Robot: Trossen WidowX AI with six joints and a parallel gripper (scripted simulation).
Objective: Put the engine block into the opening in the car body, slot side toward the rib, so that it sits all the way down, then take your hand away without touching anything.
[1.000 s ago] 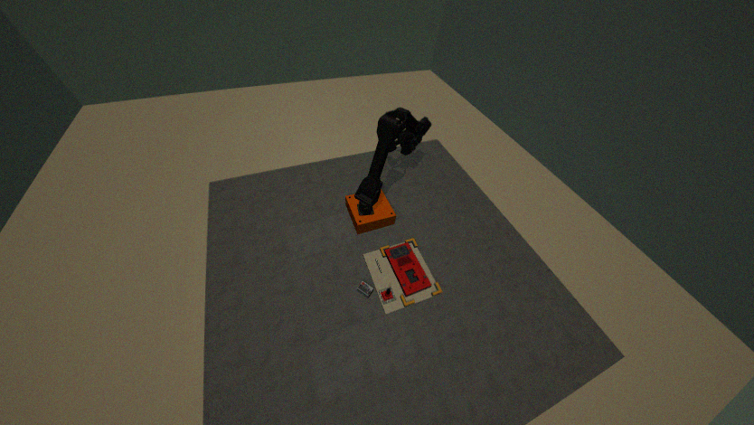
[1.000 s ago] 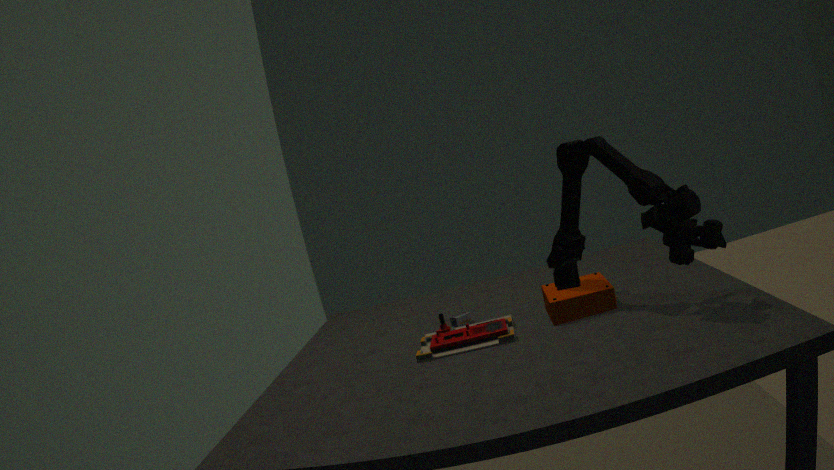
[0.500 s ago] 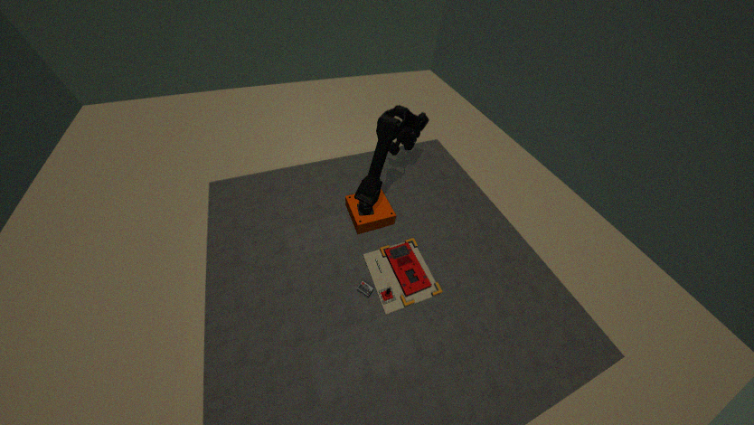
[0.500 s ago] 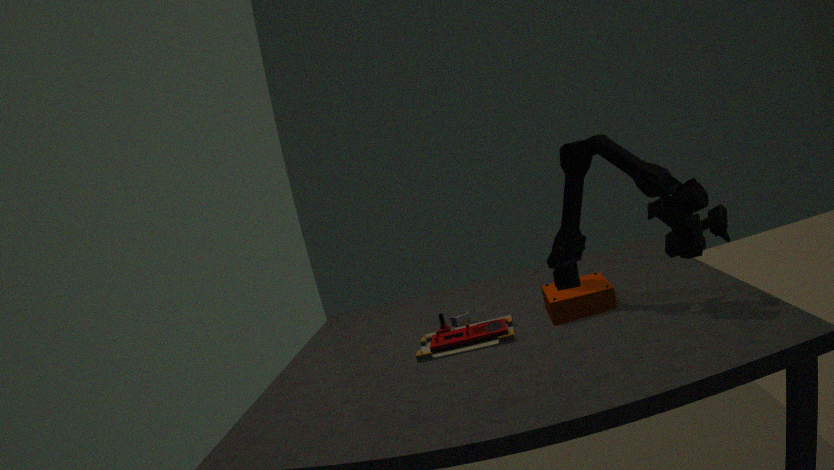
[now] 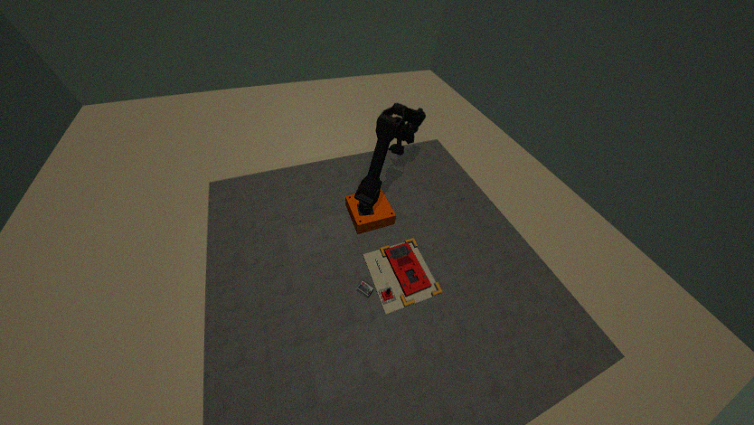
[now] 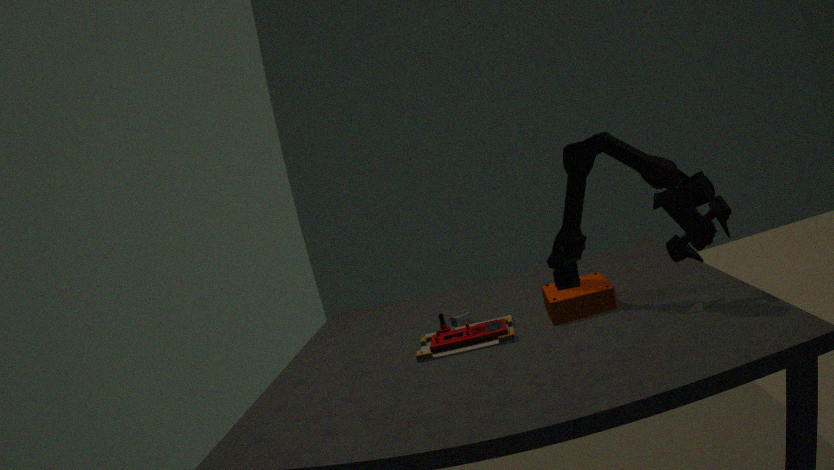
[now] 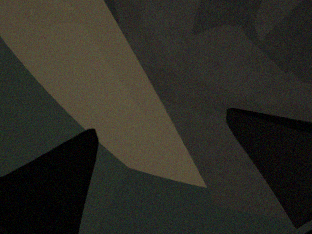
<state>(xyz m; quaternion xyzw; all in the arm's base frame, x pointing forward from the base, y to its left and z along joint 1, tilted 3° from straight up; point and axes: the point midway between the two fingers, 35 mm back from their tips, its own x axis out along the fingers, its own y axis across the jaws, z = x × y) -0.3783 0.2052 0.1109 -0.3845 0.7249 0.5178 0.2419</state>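
The red car body lies flat on a white board with orange corner marks. It shows a grey patch at the end nearer the arm and a dark recess in its middle. The engine block, a small grey and red piece, lies on the table just left of the board. My gripper is open and empty. It hangs high in the air behind the arm's orange base, far from the car body and the block. The wrist view shows only floor and table edge between the fingers.
A small red piece with a black post stands on the board's near left corner. The dark grey table is bordered by beige floor.
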